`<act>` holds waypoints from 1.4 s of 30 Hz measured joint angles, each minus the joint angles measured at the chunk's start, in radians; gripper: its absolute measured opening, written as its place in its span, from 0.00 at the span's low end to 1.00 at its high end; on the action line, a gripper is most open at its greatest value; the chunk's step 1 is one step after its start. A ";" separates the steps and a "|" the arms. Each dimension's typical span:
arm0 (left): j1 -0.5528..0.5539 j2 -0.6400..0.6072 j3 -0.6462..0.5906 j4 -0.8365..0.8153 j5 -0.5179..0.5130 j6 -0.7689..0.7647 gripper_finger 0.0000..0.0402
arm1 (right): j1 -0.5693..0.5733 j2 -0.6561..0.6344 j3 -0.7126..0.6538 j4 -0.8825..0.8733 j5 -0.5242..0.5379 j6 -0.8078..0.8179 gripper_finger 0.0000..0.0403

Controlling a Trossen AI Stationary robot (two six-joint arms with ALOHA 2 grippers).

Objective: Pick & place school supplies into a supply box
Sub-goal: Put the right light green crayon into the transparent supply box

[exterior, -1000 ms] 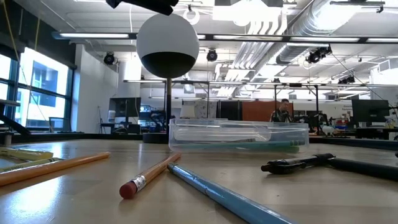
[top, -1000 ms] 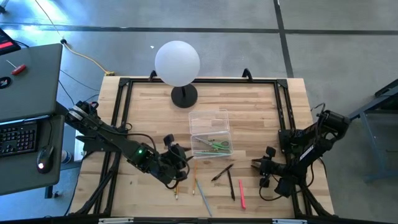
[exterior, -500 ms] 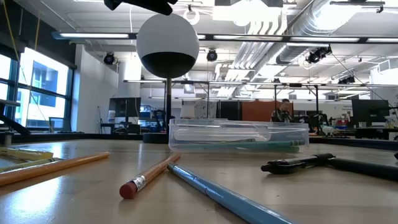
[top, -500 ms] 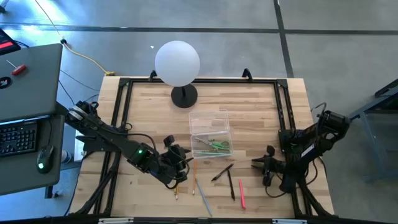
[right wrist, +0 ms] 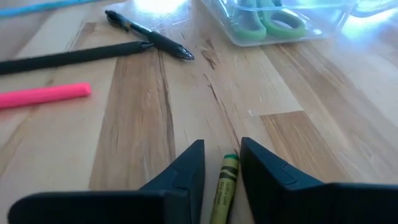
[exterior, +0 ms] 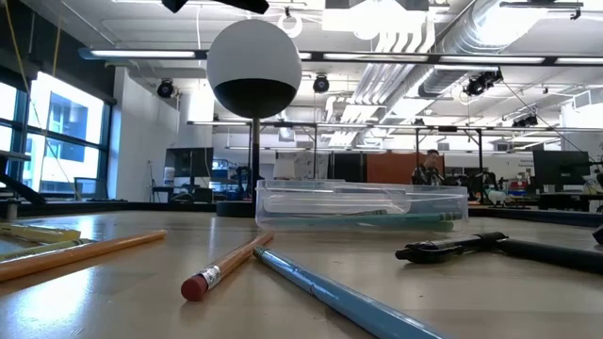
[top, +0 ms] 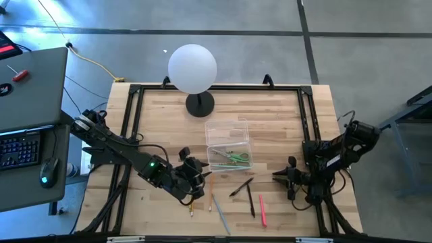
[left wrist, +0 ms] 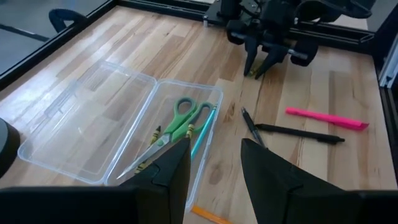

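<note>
The supply box (top: 228,144) is clear plastic and lies open mid-table, with green-handled scissors (left wrist: 186,121) and a thin teal pencil in it. Loose on the wood are two black pens (top: 241,187), a pink pen (top: 262,210), a blue pencil (exterior: 330,292) and orange pencils (exterior: 226,268). My right gripper (top: 277,177) is low at the table's right, open, its fingers (right wrist: 186,171) on either side of a green-yellow crayon (right wrist: 225,180) that lies flat on the wood. My left gripper (left wrist: 214,165) hangs open above the table, at the box's near left, with nothing in it. My right gripper has one finger on each side of the crayon's end (right wrist: 229,163), coming in low and slanting down from the table's right, along the crayon. The crayon lies flat on the table. I cannot tell whether either finger touches it.
A white globe lamp (top: 193,67) on a black foot (top: 200,104) stands behind the box. A black frame rail (top: 307,121) runs along the table's edges. Bare wood (top: 162,121) lies left of the box.
My right hand has swung toward the table's far edge and tipped, while its fingertips have stayed near the same spot by the crayon. The left arm and the supplies on the table have kept still.
</note>
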 joint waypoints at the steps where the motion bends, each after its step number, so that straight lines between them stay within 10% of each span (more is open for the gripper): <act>1: 0.000 0.000 0.000 0.000 0.000 0.000 0.43 | 0.000 0.009 0.003 -0.001 0.004 -0.002 0.20; 30: 0.000 0.000 0.000 0.011 0.034 0.004 0.43 | 0.015 0.125 -0.004 0.218 0.086 -0.062 0.03; 42: 0.000 0.001 0.001 0.013 0.233 0.003 0.43 | -0.279 -0.158 0.101 0.345 -0.028 -0.721 0.02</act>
